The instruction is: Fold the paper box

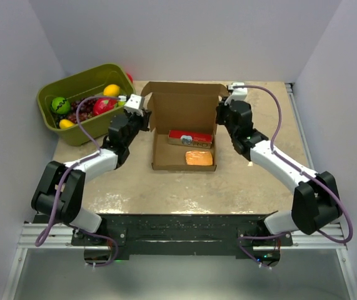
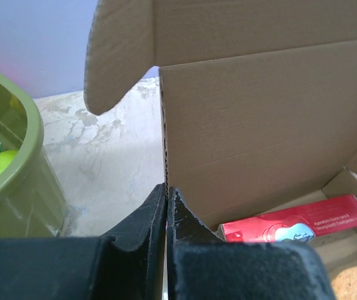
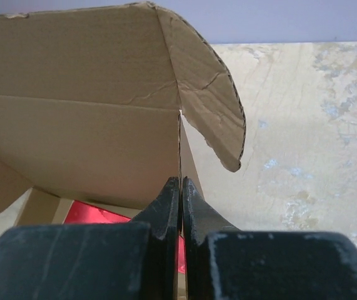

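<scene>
The brown cardboard paper box (image 1: 185,111) sits mid-table with its lid standing upright at the back. Inside lie a red carton (image 1: 190,138) and a small orange block (image 1: 199,158). My left gripper (image 1: 144,117) is shut on the upright lid's left side edge, seen edge-on between the pads in the left wrist view (image 2: 166,187). My right gripper (image 1: 221,114) is shut on the lid's right side edge, the edge also pinched in the right wrist view (image 3: 181,181). Rounded lid flaps stick out on both sides (image 2: 112,59) (image 3: 212,94).
An olive-green plastic bin (image 1: 83,128) with toy fruit stands at the back left, close to my left arm; its rim shows in the left wrist view (image 2: 22,156). White walls enclose the table on three sides.
</scene>
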You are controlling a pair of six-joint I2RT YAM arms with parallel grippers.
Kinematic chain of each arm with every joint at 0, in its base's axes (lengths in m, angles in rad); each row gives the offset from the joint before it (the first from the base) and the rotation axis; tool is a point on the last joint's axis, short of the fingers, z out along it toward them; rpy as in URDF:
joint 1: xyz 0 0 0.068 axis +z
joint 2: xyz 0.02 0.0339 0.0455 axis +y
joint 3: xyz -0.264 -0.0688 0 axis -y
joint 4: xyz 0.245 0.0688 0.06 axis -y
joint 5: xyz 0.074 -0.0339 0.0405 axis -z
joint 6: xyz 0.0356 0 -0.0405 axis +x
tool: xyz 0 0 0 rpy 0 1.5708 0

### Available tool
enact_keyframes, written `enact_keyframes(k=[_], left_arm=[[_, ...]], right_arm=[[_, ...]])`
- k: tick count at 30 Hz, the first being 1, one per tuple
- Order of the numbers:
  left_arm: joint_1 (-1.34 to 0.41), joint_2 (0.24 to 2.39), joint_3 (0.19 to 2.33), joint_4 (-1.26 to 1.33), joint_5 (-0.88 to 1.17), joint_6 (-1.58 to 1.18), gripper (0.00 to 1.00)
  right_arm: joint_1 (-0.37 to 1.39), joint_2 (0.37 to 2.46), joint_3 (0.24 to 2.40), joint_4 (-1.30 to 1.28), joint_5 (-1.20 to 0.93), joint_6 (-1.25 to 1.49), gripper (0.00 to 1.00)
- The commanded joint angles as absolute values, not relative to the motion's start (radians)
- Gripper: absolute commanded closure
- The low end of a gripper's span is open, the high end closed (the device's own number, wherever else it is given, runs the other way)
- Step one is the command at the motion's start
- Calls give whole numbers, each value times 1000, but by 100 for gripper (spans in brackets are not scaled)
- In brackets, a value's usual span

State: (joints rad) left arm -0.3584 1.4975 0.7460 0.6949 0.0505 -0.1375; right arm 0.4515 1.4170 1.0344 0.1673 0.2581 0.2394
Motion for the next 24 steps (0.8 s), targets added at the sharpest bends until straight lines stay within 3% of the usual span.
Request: enact_keyframes(k=[1,24], left_arm=[[-405,1525,733,824,29,-161,100],[-468,1523,603,871,-34,-267,100]], right_arm=[[514,1393,968,437,325,275,100],[578,1358,835,472,420,328,100]])
